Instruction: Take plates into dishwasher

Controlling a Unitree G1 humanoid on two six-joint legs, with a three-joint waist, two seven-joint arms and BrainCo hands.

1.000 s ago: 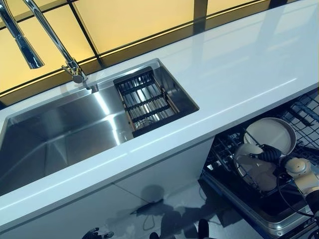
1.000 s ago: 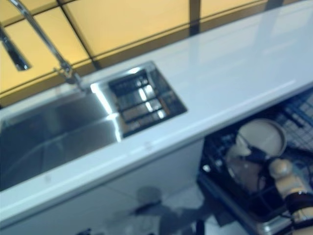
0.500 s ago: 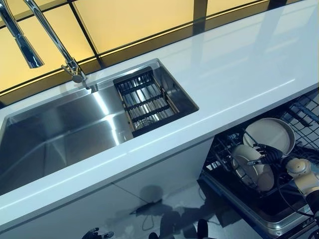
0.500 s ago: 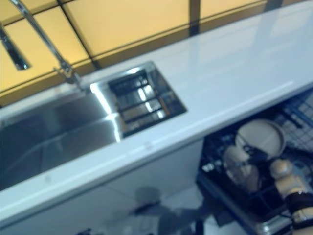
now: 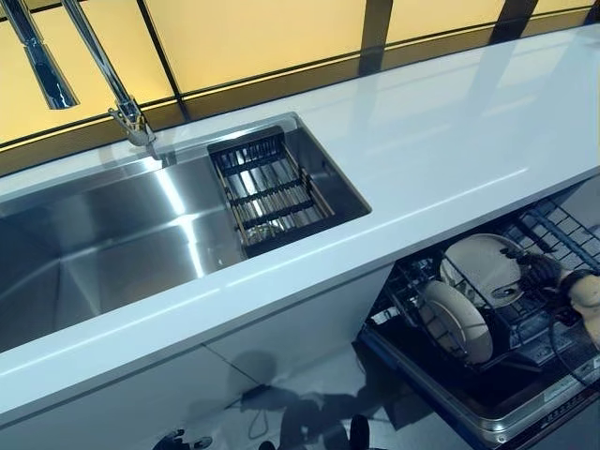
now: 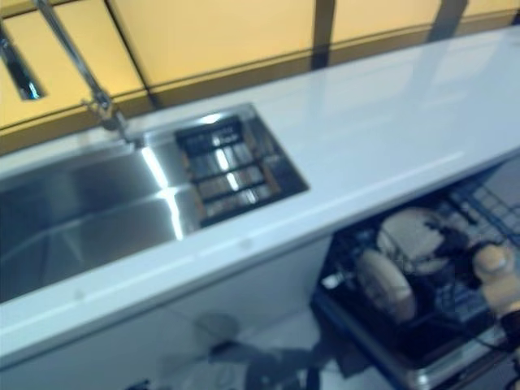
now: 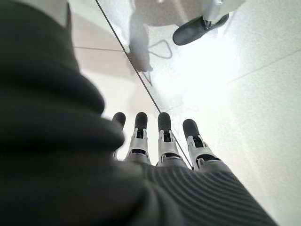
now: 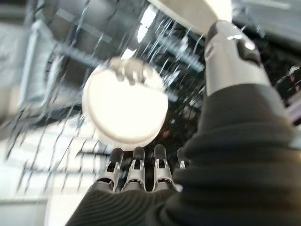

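Observation:
Two cream plates stand on edge in the pulled-out dishwasher rack point(image 5: 562, 225) below the counter. The front plate point(image 5: 456, 322) also shows past my straight fingers in the right wrist view point(image 8: 124, 110). The larger rear plate point(image 5: 480, 266) stands behind it. My right hand point(image 5: 541, 273) is open beside the rear plate's right edge and apart from the front plate. My left hand point(image 7: 162, 141) hangs low over the floor, fingers straight and empty.
A white countertop point(image 5: 450, 122) runs above the dishwasher. A steel sink point(image 5: 94, 253) with a drainer basket point(image 5: 267, 187) and a tall faucet point(image 5: 103, 70) is on the left. White cabinet fronts point(image 5: 281, 347) stand left of the rack.
My right hand has let go of the front plate, which now stands in the rack, and has drawn back to the right by the rear plate. The camera has shifted slightly.

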